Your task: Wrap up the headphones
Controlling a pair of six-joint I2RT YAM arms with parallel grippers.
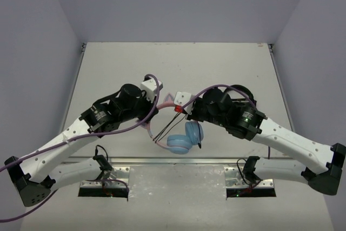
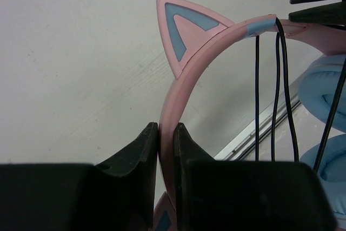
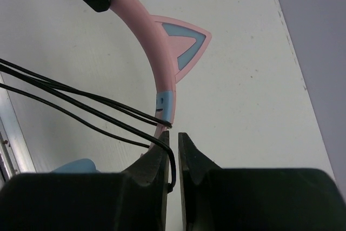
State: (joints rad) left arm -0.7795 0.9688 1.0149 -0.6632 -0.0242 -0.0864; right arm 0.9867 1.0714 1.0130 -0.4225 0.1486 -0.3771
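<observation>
Our left fingers are clamped on the pink headband, just below one cat ear. By that grip we hold the headphones over the counter, between our two arms. The blue cups hang from the headband's ends, and we cannot tell whether they touch the counter. Our right fingers stand a little apart just beside the headband's blue joint. The black cord runs down through the slit between them and, as far as we can judge, lies loose rather than pinched. Three strands of the cord cross the headband at that joint.

We judge the wrap to be laid on but not secured. The strands look slack and sit on a smooth, curved band. With nothing keeping them taut, they could slide along the headband toward a cup, or drop off it and undo the wrap. Because the cord sits inside the slit, drawing the right fingers away from the headband on a poor line could catch it on a finger and drag the strands off. Our left grip is narrow on a thin band, so a tug on the cord could swivel the headphones in it or pull them free.
</observation>
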